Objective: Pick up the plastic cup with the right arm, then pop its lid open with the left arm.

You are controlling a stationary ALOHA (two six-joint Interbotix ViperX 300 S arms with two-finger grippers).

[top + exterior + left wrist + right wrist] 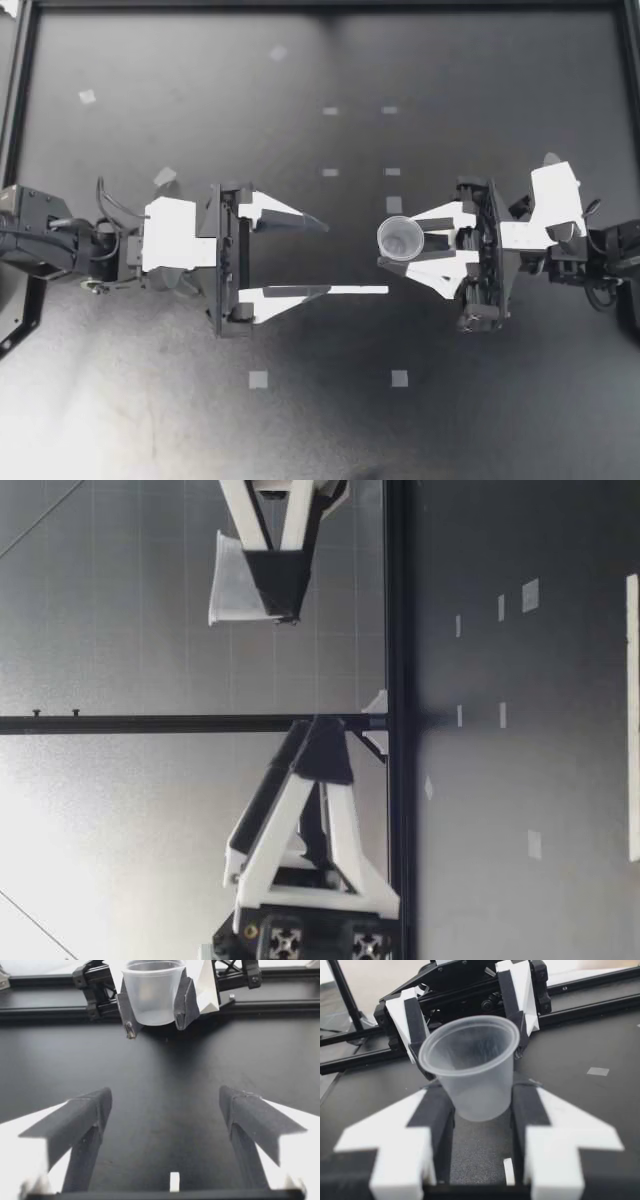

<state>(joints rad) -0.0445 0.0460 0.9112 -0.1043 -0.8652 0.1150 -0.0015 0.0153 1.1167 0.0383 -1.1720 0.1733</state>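
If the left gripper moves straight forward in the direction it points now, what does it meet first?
Probably the clear cup held in my right gripper; it lies ahead of my left gripper, in line with the gap between its open fingers. Their relative height is unclear.

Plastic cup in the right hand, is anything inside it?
Nothing visible: the plastic cup looks empty through its open mouth and translucent wall. My right hand is shut on it from both sides, and its fingers cover parts of the lower wall.
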